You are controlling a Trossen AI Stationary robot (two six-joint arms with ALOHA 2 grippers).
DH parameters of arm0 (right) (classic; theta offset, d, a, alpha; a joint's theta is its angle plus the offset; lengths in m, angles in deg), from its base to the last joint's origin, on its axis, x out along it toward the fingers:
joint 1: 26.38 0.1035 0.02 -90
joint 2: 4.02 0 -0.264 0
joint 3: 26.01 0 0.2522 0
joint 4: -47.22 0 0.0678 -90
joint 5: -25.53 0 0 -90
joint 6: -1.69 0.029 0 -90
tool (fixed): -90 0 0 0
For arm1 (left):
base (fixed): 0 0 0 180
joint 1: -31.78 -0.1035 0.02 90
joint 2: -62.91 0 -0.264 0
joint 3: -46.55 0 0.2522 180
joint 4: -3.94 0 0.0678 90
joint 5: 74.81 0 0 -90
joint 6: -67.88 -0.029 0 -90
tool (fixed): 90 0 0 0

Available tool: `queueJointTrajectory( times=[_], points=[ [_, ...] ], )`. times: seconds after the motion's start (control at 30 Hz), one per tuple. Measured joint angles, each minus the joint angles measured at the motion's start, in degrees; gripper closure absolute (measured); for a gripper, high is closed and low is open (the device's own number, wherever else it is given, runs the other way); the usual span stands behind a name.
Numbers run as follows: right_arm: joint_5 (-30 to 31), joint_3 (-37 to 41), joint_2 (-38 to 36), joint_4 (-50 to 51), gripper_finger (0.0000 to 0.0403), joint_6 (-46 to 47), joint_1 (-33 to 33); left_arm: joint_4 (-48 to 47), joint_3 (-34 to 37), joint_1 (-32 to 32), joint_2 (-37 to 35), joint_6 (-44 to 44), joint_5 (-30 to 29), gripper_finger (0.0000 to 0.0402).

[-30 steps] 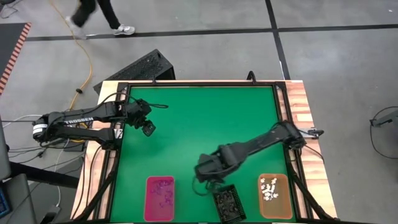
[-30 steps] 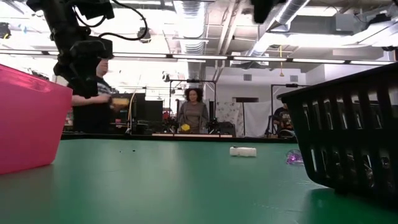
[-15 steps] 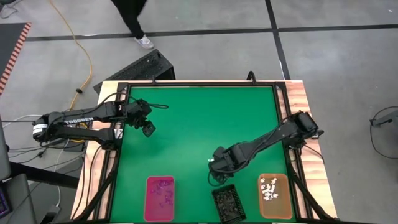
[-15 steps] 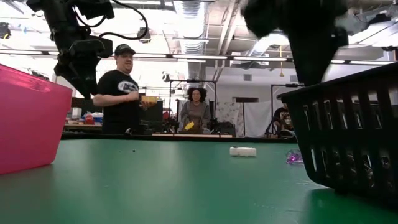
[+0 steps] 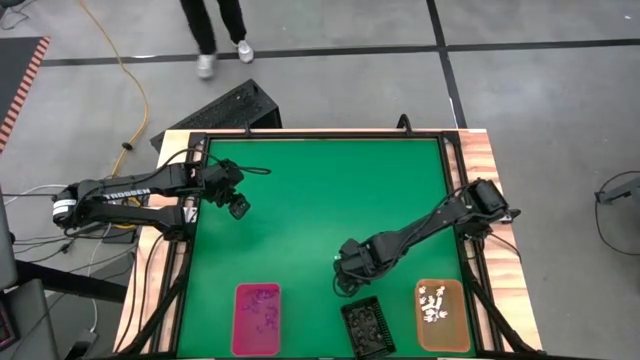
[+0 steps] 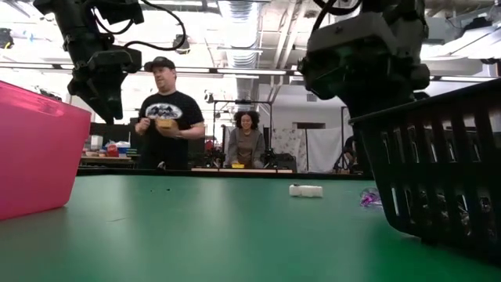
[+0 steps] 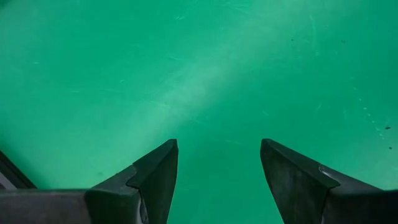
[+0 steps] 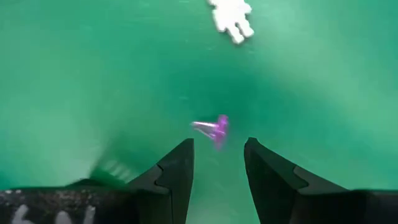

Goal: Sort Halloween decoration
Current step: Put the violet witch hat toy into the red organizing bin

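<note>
My right gripper (image 8: 217, 142) is open and hangs low over the green mat (image 5: 320, 200), just on the far side of the black tray (image 5: 366, 325). A tiny purple trinket (image 8: 214, 129) lies on the mat right ahead of the gap between its fingers, untouched. A white trinket (image 8: 231, 18) lies farther off. The low view shows both, white trinket (image 6: 305, 190) and purple trinket (image 6: 369, 198), flat on the mat. My left gripper (image 7: 217, 144) is open above bare mat near the table's left edge (image 5: 238, 207).
Three trays stand along the near edge: pink tray (image 5: 257, 318) with purple bits, black tray, and orange tray (image 5: 441, 314) with white bits. A dark frame (image 5: 190, 250) rims the mat. People stand in the room beyond the far edge.
My right gripper has moved from just above the black tray a little toward the table's right and far side and has come down toward the mat, where the purple trinket lies. My left arm has kept still. A person has walked past beyond the far edge.
</note>
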Motion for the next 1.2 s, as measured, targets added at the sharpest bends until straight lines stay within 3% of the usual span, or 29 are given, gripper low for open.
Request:
queueJointTrajectory(
  times=[0.27, 0.5, 0.6, 0.83, 1.2],
  points=[
    [-0.1, 0.1, 2.0, -0.8, 0.0234, -1.2, 0.4, 0.0, 0.0, 0.0, 0.0, 0.2, -0.5, 0.0183],
    [-5.3, -0.2, 5.4, -3.7, 0.0239, -3.2, 0.3, 0.0, 0.0, 0.0, 0.0, 1.0, -1.4, 0.0183],
    [-5.1, -0.2, 5.6, -3.6, 0.0268, -2.6, 0.0, 0.0, 0.0, 0.0, 0.0, 1.1, -2.3, 0.0183],
    [-5.1, -0.1, 5.4, -3.9, 0.0384, -2.3, -0.9, 0.5, 0.0, 0.0, 0.0, 1.3, -3.3, 0.0183],
    [-3.8, -5.7, 5.8, -2.8, 0.0389, -5.9, -1.6, 0.4, 0.0, 0.0, 0.0, 1.3, -3.6, 0.0183]
  ],
)
